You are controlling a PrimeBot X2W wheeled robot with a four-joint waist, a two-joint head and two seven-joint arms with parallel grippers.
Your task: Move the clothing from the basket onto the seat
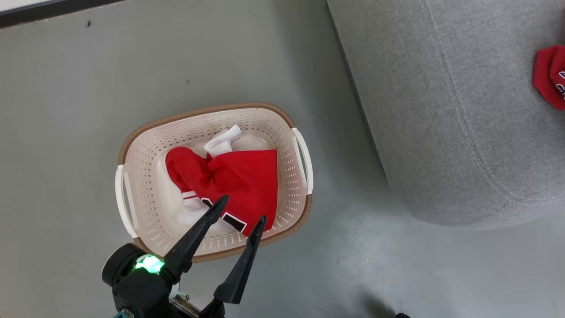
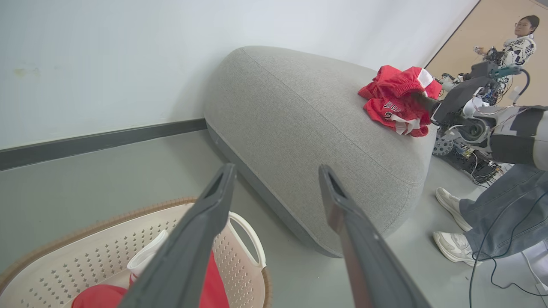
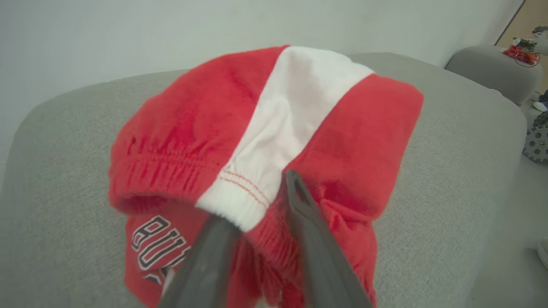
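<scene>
A red fabric garment [image 1: 238, 176] with a black, white-edged numeral and white trim lies crumpled in the oval cream plastic laundry basket [image 1: 145, 154]. The basket stands on the grey floor [image 1: 66, 110], near the large grey upholstered seat [image 1: 441, 110]. The left tool [image 1: 243, 208] hangs over the near rim of the basket, its two dark fingers spread wide with nothing between them. Well apart from the basket, on top of the seat, a pair of red fabric shorts [image 3: 265, 141] with a white stripe and black-edged lettering sits in a heap. The right tool [image 3: 257, 201] has its fingers half open at the bunched waistband, letting it go. Past the far end of the seat, a person's legs in blue jeans [image 2: 496, 209] and pale shoes stand on the floor, and a white wall [image 2: 128, 55] rises behind the seat
</scene>
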